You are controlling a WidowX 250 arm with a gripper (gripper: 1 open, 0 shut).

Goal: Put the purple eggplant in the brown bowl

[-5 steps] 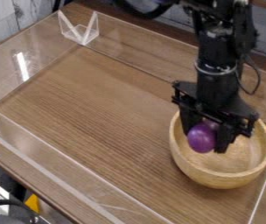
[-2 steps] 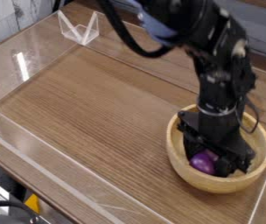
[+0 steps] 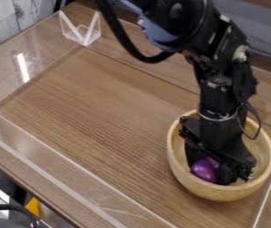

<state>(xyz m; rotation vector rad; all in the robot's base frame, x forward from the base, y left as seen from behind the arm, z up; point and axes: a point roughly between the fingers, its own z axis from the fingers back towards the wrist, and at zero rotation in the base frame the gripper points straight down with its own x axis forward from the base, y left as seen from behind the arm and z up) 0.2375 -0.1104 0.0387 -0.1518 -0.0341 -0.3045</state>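
We find no brand, label or readable writing anywhere on the arm, the bowl or the desk.

The brown bowl point(image 3: 220, 165) sits on the desk's point(image 3: 90, 107) right side, its rim close to the right edge. The black arm point(image 3: 221, 76) reaches straight down into the bowl, and its claw point(image 3: 212, 167) is low inside, below the rim. The purple eggplant point(image 3: 203, 167) is inside the bowl, between the claw's two fingers point(image 3: 192, 160). The jaws stand fairly wide on either side of it, but we cannot tell whether they grip it or whether it rests on the bowl's floor.

Clear walls border the desk along the left, far and near edges, and a small clear stand point(image 3: 81, 28) sits at the far left corner. The whole left and middle of the wooden surface lies bare, giving wide room for moving; on the right the bowl leaves only a narrow strip to the edge.
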